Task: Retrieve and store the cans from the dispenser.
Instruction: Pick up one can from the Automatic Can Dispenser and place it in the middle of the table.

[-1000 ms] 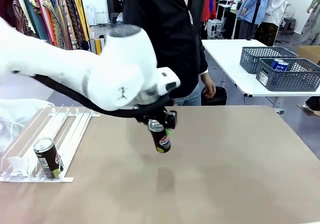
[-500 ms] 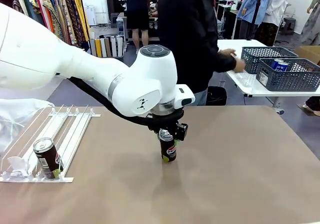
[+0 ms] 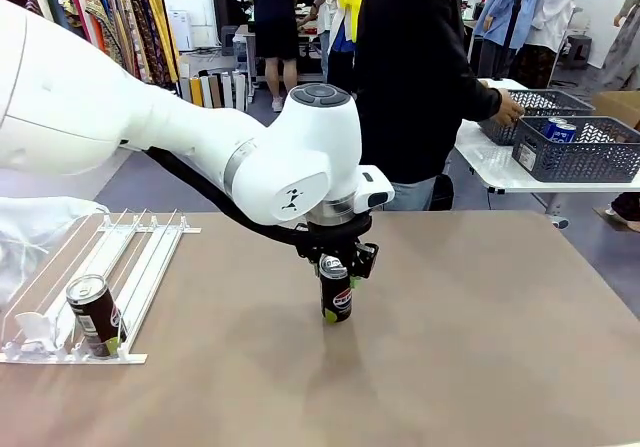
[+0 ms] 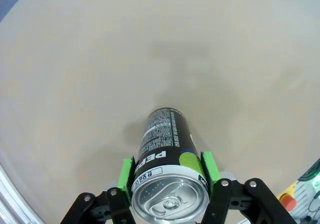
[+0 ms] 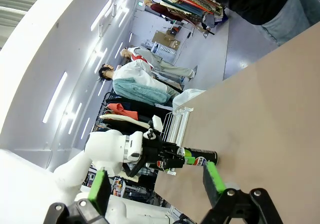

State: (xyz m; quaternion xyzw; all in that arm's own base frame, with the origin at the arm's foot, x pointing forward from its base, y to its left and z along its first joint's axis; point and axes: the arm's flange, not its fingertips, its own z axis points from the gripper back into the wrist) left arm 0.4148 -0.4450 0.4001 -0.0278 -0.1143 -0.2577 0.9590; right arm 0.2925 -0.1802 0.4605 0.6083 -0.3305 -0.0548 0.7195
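Cans first: one black can stands upright on the brown table near its middle, well apart from the rack; the left gripper reaches down over its top, jaws narrowed around it; in the left wrist view the green pads lie flush against both sides of the can just below its silver lid. A second black can stands at the near end of the rack, at the table's left; two blue cans sit in a grey basket on the far white table, where a person's hand touches a neighbouring basket. The right gripper has its jaws spread wide, holding nothing.
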